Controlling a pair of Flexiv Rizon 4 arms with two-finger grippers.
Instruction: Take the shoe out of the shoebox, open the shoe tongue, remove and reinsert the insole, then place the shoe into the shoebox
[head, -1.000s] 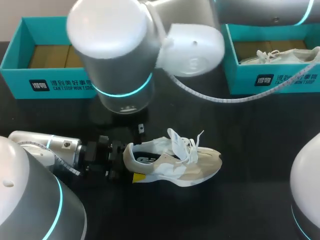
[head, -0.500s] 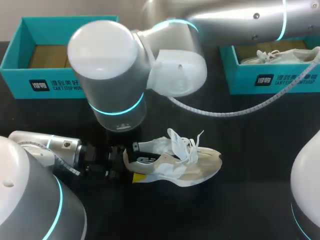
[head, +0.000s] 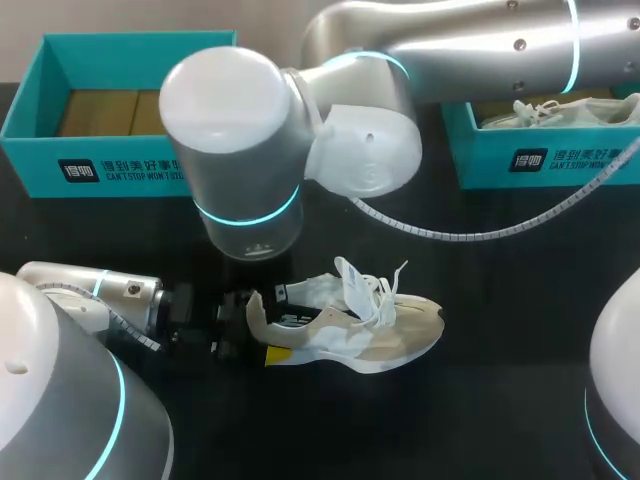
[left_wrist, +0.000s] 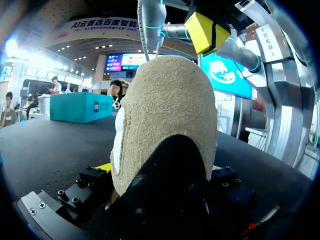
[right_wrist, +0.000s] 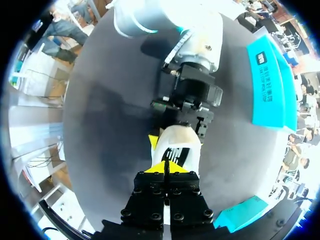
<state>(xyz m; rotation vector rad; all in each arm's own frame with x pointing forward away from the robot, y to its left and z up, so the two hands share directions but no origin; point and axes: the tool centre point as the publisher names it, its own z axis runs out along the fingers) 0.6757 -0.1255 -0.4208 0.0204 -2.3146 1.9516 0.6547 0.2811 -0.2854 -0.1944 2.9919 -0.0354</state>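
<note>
Step, judged: pressing down the reinserted insole (right_wrist: 176, 153); left gripper (head: 258, 330), clamped on the heel (left_wrist: 165, 115), should hold firm while right gripper (right_wrist: 165, 169), tips pressed together over the opening, goes down and presses the insole flat. Item: shoe (head: 350, 330), on the table (head: 500, 400), well apart from the empty shoebox (head: 120, 172); napped beige heel, white mesh, loose laces (head: 375, 285), thin flexible insole.

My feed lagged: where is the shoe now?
Head view, lower middle: the shoe rests on the table, its heel clamped in the left gripper.
</note>
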